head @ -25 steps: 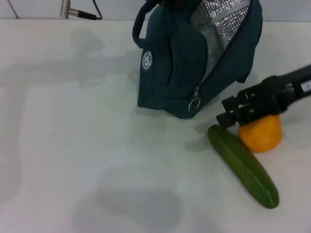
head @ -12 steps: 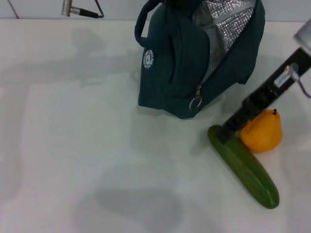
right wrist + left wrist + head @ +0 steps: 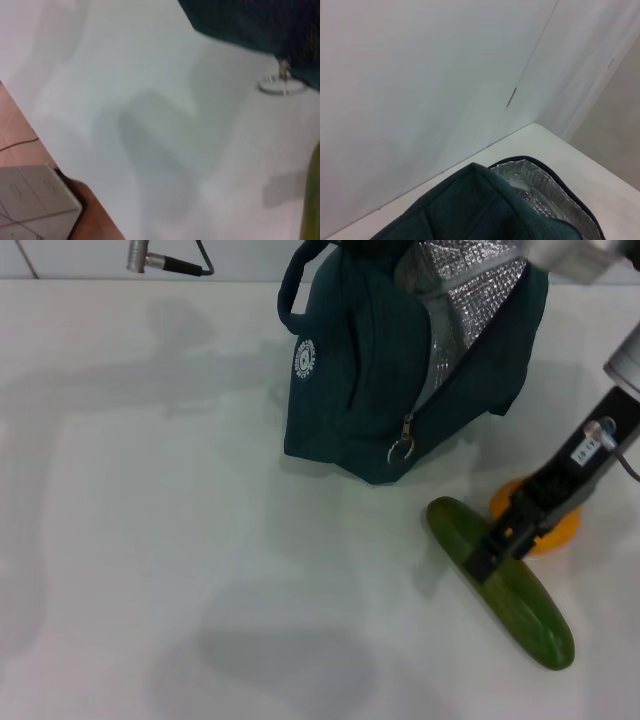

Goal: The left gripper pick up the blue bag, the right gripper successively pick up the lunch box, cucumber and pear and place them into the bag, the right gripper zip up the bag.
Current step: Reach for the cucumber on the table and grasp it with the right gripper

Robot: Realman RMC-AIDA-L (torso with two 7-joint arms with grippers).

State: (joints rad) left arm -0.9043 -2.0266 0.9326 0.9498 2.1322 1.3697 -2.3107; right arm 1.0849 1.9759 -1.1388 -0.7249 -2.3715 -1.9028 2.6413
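**Right hand low over the cucumber, bag standing open**

Your right hand (image 3: pixel 492 552) sits at the lower right of the head view, its black tip over the upper half of the cucumber (image 3: pixel 503 585); its fingers are wide apart. Just behind it, the pear (image 3: pixel 556 530) peeks out orange, partly hidden by the arm. The cucumber lies diagonally on the white surface (image 3: pixel 150 540). Up at top centre, the blue bag (image 3: pixel 360 370) stands unzipped, foil lining showing, zipper ring hanging at its front. Your left hand is out of view; its wrist camera looks down on the bag's rim.
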